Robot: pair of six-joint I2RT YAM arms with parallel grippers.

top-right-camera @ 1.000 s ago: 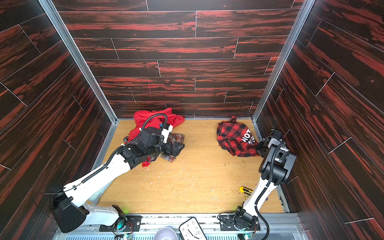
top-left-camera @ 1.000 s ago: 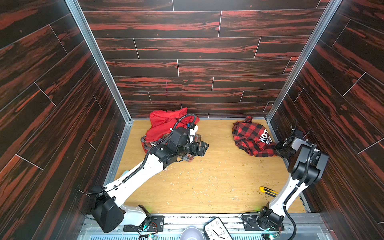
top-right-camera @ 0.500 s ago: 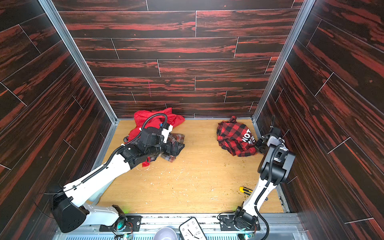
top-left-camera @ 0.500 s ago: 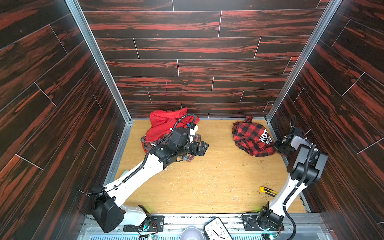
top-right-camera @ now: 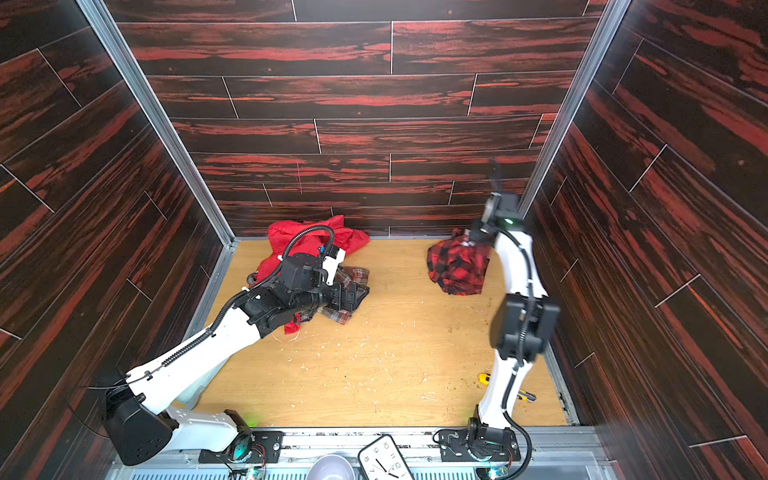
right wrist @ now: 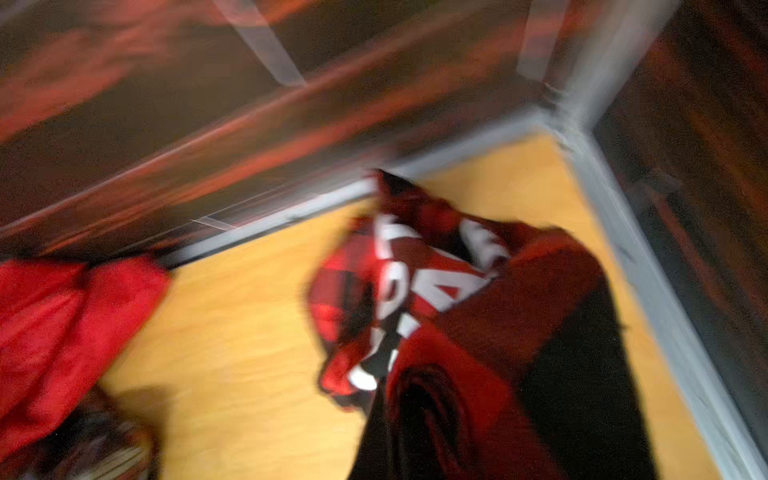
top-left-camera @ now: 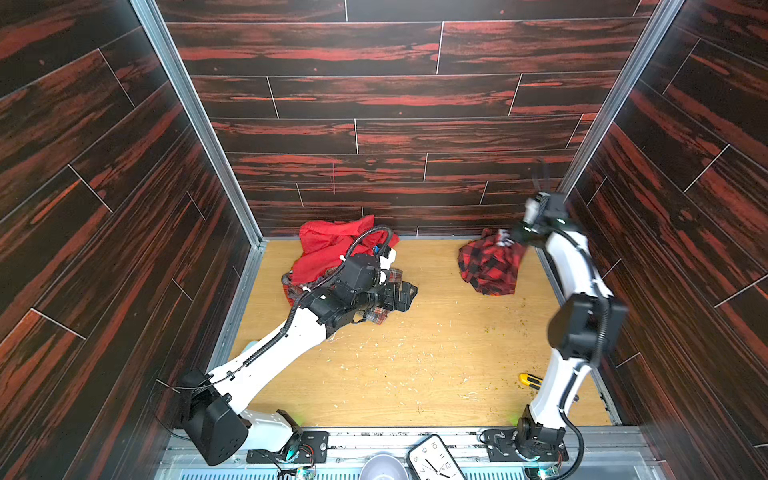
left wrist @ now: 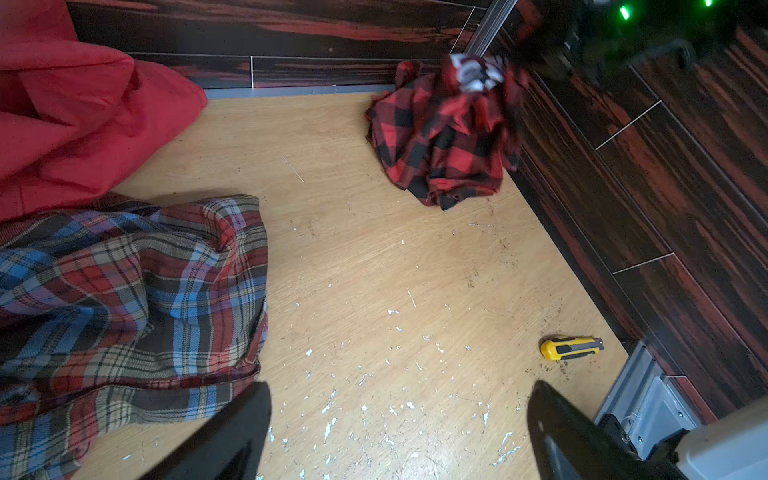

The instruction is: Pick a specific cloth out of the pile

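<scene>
Red-and-black checked cloth, its top clenched in the right gripper, sits well apart from the pile; the left gripper gapes empty. Picking seems nearly done.

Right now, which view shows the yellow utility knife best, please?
The left wrist view: the utility knife lies whole and sharp there. Both top views show it small, partly hidden by the right arm; the right wrist view misses it.

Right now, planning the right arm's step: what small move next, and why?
Probably lower the right gripper and open it: it looks shut on the cloth at the lettered top, while lower folds seem to rest on the table, apart from the pile.
</scene>
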